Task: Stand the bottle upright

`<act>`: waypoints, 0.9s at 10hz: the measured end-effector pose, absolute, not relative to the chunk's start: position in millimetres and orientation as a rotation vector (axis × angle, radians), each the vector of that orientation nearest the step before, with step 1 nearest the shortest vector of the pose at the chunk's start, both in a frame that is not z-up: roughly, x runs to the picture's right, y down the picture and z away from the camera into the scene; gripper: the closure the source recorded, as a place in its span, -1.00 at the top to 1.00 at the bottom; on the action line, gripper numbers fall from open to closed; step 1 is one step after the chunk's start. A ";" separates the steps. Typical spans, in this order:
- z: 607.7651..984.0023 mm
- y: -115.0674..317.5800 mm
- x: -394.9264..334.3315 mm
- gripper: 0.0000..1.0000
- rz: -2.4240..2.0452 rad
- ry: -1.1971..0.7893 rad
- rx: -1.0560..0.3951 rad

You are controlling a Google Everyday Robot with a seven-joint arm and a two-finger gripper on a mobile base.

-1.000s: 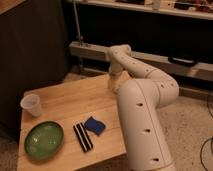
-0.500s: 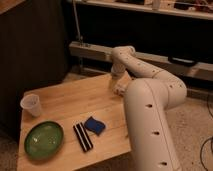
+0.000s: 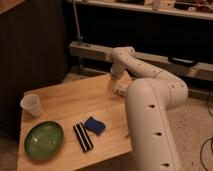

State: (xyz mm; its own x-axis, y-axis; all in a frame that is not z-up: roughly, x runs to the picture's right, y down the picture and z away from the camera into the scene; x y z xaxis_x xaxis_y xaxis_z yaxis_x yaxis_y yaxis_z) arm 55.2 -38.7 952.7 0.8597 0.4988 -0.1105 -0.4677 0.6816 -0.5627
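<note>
My white arm (image 3: 150,95) bends in from the right and reaches down over the far right edge of the wooden table (image 3: 65,100). The gripper (image 3: 116,88) hangs at the arm's end, low over that edge, and appears open with nothing visibly held. I cannot make out the bottle; it is hidden, likely behind the gripper or the arm.
A translucent white cup (image 3: 31,105) stands at the table's left edge. A green plate (image 3: 44,140) lies at the front left, with a black striped bar (image 3: 83,137) and a blue sponge (image 3: 94,125) beside it. A dark cabinet stands at the left, and a shelf rail runs behind.
The arm's end has hardly moved along the table's far edge. Nothing on the table has moved.
</note>
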 end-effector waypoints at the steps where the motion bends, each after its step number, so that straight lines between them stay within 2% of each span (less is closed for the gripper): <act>1: 951.4 -40.2 57.1 0.30 0.547 -0.067 -0.604; 9: 986.0 -38.0 45.4 0.30 0.516 -0.050 -0.603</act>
